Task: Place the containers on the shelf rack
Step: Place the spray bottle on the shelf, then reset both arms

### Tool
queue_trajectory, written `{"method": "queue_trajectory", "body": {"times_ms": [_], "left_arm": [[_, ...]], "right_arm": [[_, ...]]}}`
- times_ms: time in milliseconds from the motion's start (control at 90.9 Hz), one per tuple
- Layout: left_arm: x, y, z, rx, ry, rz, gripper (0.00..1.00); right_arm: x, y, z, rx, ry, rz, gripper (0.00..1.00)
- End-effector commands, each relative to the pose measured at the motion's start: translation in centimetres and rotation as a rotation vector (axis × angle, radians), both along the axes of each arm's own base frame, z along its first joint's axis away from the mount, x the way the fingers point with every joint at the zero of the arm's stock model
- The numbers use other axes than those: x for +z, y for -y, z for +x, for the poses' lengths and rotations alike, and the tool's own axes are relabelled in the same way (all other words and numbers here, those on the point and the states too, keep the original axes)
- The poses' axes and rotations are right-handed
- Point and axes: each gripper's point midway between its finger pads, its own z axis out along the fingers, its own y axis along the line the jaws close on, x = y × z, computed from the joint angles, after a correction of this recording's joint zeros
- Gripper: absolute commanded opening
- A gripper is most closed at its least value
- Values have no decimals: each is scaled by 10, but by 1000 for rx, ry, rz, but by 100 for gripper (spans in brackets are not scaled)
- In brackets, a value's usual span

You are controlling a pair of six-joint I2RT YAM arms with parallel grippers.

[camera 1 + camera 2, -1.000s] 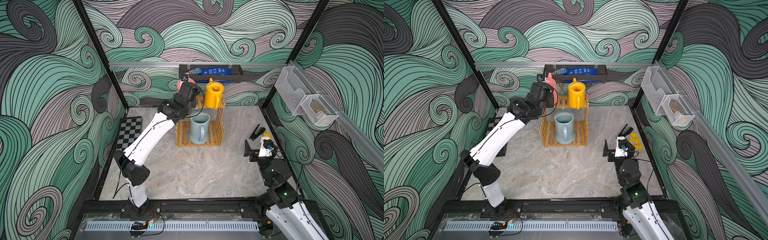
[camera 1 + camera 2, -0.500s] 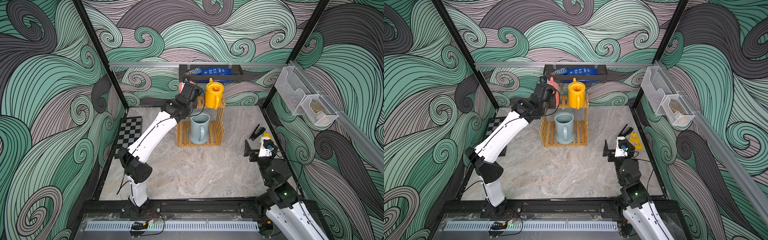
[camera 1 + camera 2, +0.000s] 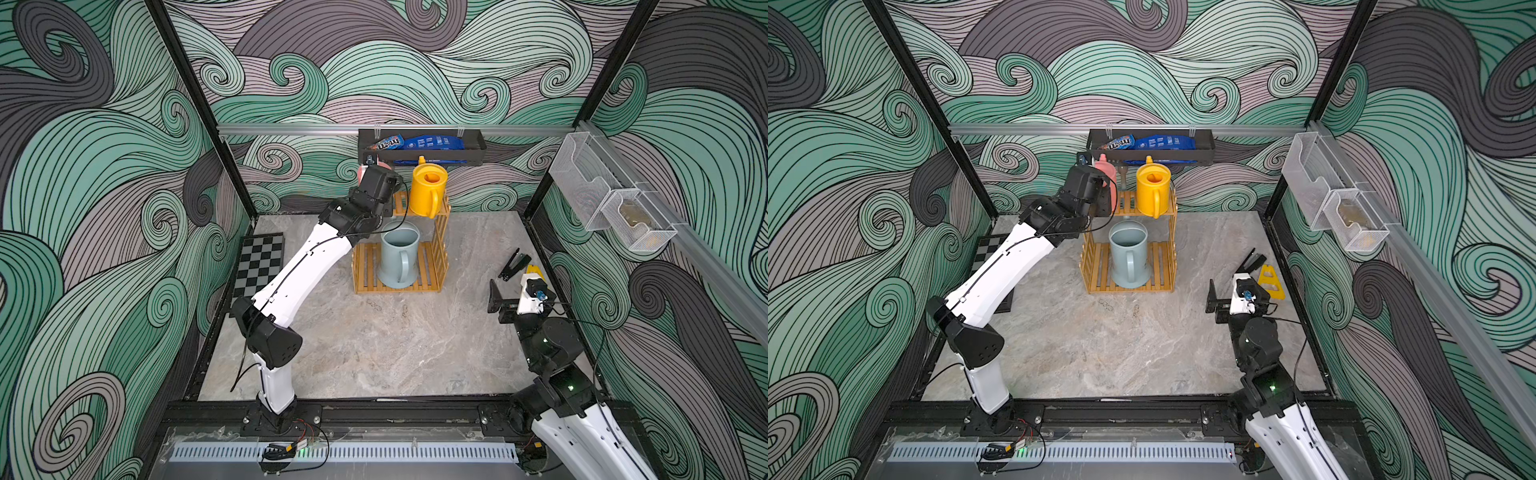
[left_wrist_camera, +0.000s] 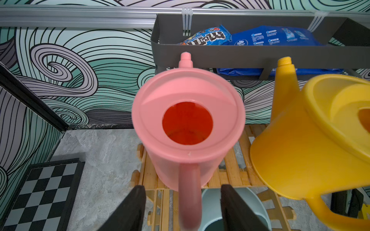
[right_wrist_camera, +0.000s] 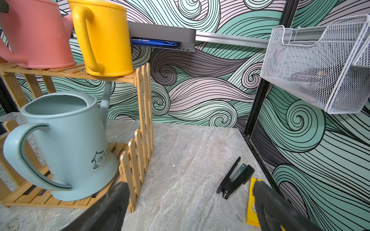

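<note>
Opened since a second ago, when clamped shut: left fingers, now spread to either side of the handle of the pink watering can, with a gap on both sides and nothing gripped. Just ahead of them, that can upright on the left end of the top tier of the shelf rack, spout toward the back wall. Just beside it on the same tier, the yellow watering can, upright too. Below, on the lower tier, the pale blue watering can, handle toward the front edge of the tabletop. Rack itself at the middle of the tabletop's far edge, below the black wall tray of snack bags. Over by the right edge, right fingers spread wide and empty above the tabletop, well apart from the rack. Near them at that edge, a black stapler-like tool and a flat yellow piece. Along the left edge, a chessboard.
</note>
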Motion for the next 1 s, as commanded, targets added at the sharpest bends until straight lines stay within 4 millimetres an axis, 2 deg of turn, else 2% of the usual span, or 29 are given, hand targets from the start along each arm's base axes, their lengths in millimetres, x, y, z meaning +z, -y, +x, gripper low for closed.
{"method": "queue_trajectory", "body": {"times_ms": [0, 154, 264, 429, 605, 649, 715, 748, 903, 991], "left_arm": [[31, -11, -18, -26, 53, -18, 63], [40, -22, -31, -51, 77, 23, 65], [48, -30, -42, -87, 89, 38, 71], [54, -54, -54, -89, 94, 41, 75], [48, -100, -60, -22, 77, 28, 83], [40, -112, -58, 4, 61, 35, 83], [43, -136, -67, 44, 71, 19, 84], [40, -147, -68, 66, 64, 14, 85], [18, -189, -72, 168, 31, 45, 98], [2, -207, -72, 218, 18, 83, 99]], "right_arm": [[6, 1, -1, 0, 24, 10, 99], [4, 0, 0, 5, 18, 7, 99], [3, -2, 0, 11, 13, 6, 99], [1, -5, 2, 28, 5, 4, 99], [-5, -10, 5, 51, -21, 4, 99], [-5, -13, 5, 62, -20, 3, 99], [-6, -14, 7, 68, -26, 0, 99], [-7, -14, 7, 67, -33, -2, 99], [-16, -20, 13, 87, -62, -20, 99], [-16, -22, 19, 94, -77, -31, 99]]}}
